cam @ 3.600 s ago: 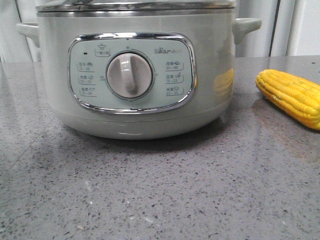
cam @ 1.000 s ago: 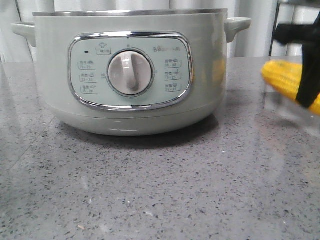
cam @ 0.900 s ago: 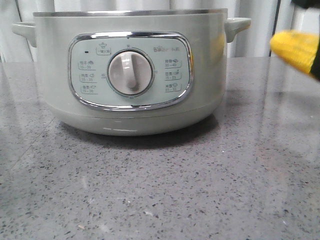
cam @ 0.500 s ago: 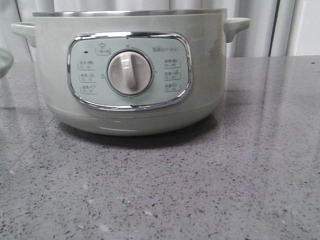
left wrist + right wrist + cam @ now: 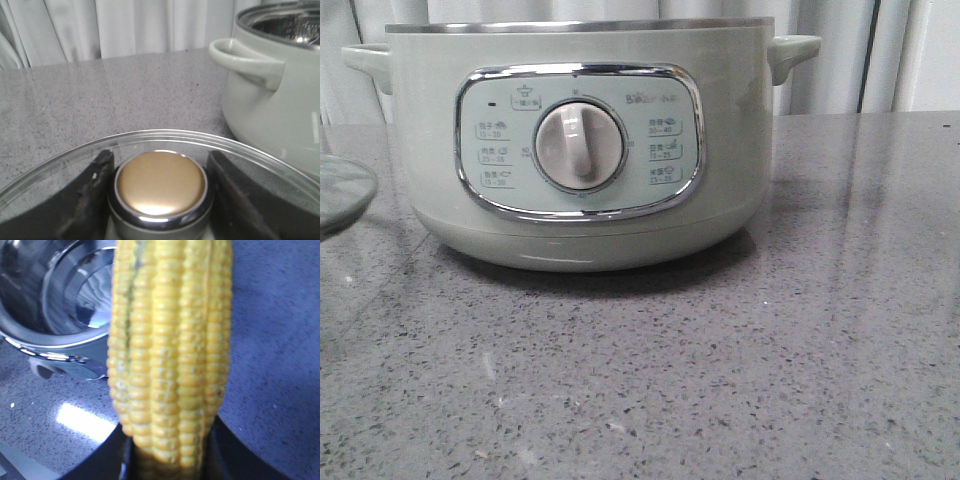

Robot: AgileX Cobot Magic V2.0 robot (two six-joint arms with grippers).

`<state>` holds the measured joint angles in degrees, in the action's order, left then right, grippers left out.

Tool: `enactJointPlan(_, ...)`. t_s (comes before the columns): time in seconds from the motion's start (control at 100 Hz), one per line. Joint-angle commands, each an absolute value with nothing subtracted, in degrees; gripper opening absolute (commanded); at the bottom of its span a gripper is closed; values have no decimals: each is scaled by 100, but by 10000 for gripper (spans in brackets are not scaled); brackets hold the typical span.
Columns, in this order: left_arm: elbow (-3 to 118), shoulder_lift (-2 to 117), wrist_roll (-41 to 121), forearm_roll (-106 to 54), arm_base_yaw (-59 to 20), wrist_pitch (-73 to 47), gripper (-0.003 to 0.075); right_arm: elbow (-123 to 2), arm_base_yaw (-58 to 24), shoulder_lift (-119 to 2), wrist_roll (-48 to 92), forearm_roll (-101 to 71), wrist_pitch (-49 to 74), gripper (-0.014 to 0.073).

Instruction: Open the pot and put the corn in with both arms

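The sage-green pot (image 5: pixel 580 140) stands open in the middle of the table, dial facing me; its handle and steel rim show in the left wrist view (image 5: pixel 270 85). My left gripper (image 5: pixel 160 190) is shut on the gold knob (image 5: pixel 161 182) of the glass lid (image 5: pixel 150 137), held low to the left of the pot; the lid's edge shows at the far left of the front view (image 5: pixel 340 190). My right gripper (image 5: pixel 170 450) is shut on the yellow corn (image 5: pixel 170 340), held high, above and beside the pot's shiny inside (image 5: pixel 60 295). Neither gripper nor the corn shows in the front view.
Grey speckled stone table (image 5: pixel 720 370) runs all round the pot. Pale curtains (image 5: pixel 125 25) hang behind the table's far edge. A side handle (image 5: pixel 790 50) sticks out on the pot's right.
The lid has left the pot and now hangs low at the left. The corn was lifted from the table at the right and has gone up out of the front view.
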<state>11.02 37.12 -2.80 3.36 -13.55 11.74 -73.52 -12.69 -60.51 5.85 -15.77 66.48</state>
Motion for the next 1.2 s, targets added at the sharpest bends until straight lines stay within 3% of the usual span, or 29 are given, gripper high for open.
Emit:
enactJointPlan(0.0,1333,4005,-290,243,-1343,2271,-20,-7672,-1477,-6148,768,-1714,6315,-63)
enactJointPlan(0.24,1333,5035,-290,-189,-1343,3369,-20,-8298,-2032,-6891,810,-1740,5914,-63)
enactJointPlan(0.57,1333,5781,-290,-249,-1343,3474,-20,-9014,-2254,-8438,810,-1981,5757,-60)
enactJointPlan(0.67,1333,5833,-290,-249,-1343,3474,-12,-9120,-2375,-8790,813,-1981,5743,15)
enactJointPlan(0.77,1333,5833,-290,-249,-1343,3478,78,-9186,-2480,-9048,813,-1981,5609,192)
enactJointPlan(0.87,1333,5833,-290,-249,-1343,3478,242,-9249,-2538,-9239,813,-1981,5495,344)
enactJointPlan(0.92,1333,5833,-290,-249,-1343,3478,312,-9249,-2538,-9281,813,-1981,5463,364)
enactJointPlan(0.99,1333,5833,-290,-249,-1343,3478,353,-9249,-2538,-9295,813,-1981,5438,365)
enactJointPlan(1.19,1333,5753,-290,-249,-1343,3488,360,-9249,-2538,-9295,824,-1981,5393,393)
